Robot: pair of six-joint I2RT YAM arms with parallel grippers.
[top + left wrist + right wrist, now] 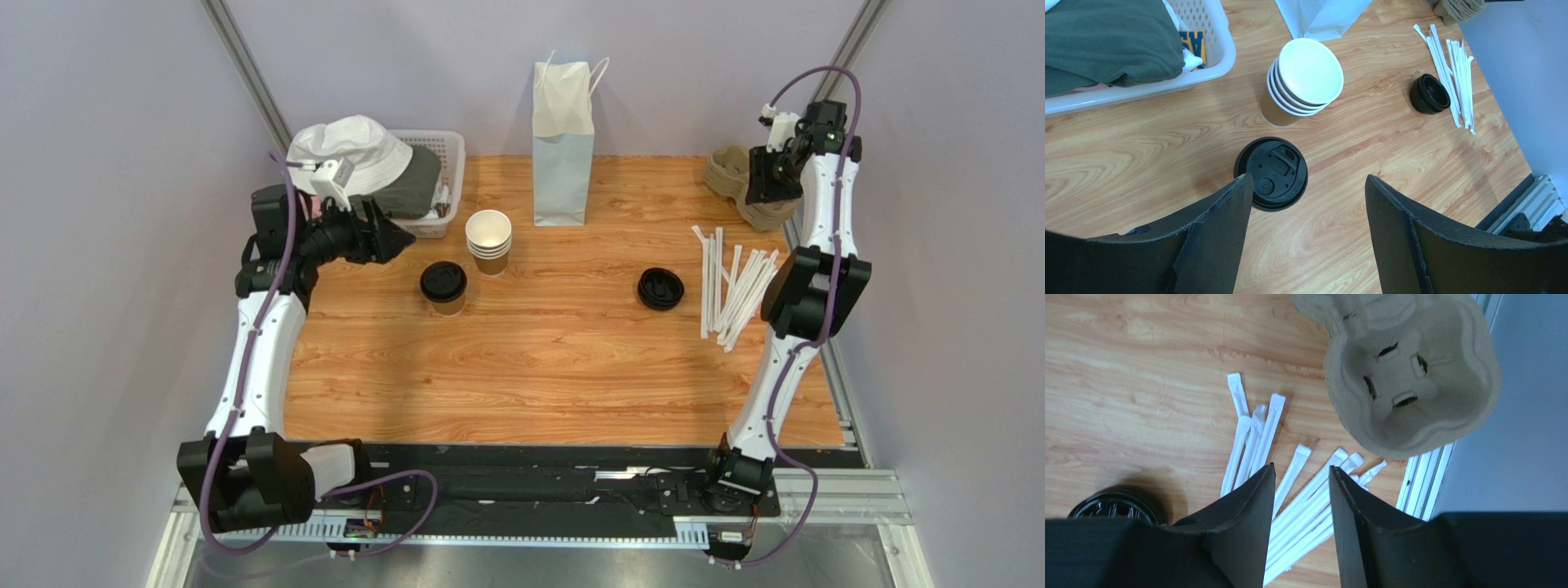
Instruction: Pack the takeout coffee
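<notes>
1. Top view: on the wood-grain counter, the takeout coffee, a paper cup under a round black lid, stands left of centre, nearer the far edge. The latticed plastic basket at the far-left corner holds a white hat.
2. Left wrist: the left end effector is released, jaws wide, with the coffee just beyond one finger.
3. Right wrist: the right end effector is narrowly parted and grips nothing, above paper-wrapped straws and beside a moulded pulp carrier.

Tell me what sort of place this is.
Likely a mock café takeout counter in a lab cell: stacked paper cups, wrapped straws, pulp cup carriers and a paper bag.
</notes>
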